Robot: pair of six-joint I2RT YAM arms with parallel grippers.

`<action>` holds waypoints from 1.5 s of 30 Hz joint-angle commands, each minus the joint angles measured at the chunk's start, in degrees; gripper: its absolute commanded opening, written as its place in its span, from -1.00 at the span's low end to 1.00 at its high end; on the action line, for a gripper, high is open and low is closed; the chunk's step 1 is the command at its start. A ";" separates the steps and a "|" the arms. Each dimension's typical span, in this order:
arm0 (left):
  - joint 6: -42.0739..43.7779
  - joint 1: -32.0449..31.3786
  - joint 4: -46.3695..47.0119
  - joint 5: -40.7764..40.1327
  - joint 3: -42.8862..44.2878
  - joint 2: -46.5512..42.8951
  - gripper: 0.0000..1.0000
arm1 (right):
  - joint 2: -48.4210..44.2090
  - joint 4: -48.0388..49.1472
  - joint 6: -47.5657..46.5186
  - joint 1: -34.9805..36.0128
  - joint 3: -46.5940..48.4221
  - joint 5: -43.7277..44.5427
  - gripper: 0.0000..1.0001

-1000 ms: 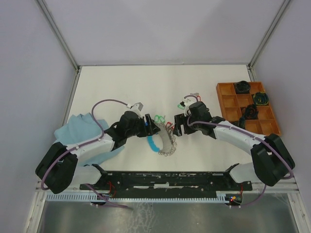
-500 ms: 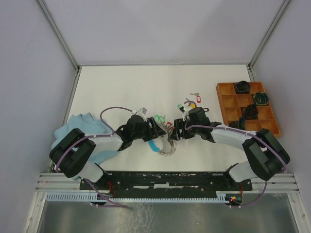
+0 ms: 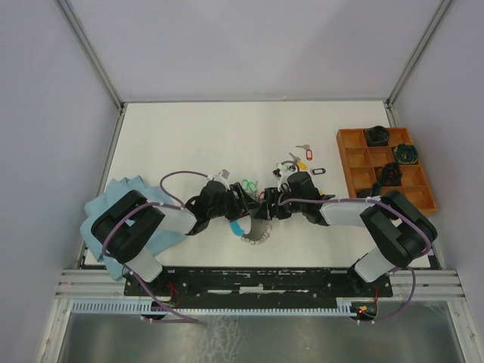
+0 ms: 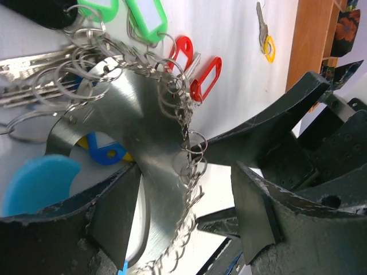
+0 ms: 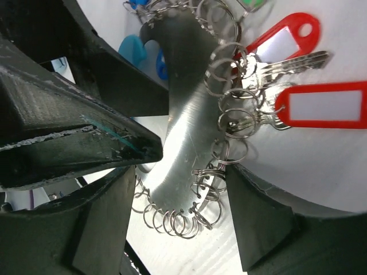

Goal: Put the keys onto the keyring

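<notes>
While the left gripper (image 4: 184, 177) and right gripper (image 5: 179, 172) were spread apart, the keyring (image 4: 143, 126) was seen between each one's jaws.

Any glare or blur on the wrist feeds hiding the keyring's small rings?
Left wrist: bright sheen across the keyring, edge rings sharp, near fingers dark and soft. Right wrist: similar sheen, red-tagged keys crisp. Top external: even light, rings too small to resolve.

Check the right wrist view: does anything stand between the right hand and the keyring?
Nothing visible does. The keyring lies bare between the open fingers of the right hand. A finger of the left hand sits at its edge, not across the gap.
</notes>
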 commanded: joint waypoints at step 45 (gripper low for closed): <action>14.34 3.58 3.19 -0.97 -6.63 -14.84 -0.95 | -12.66 -11.16 -7.51 2.36 3.40 5.73 0.59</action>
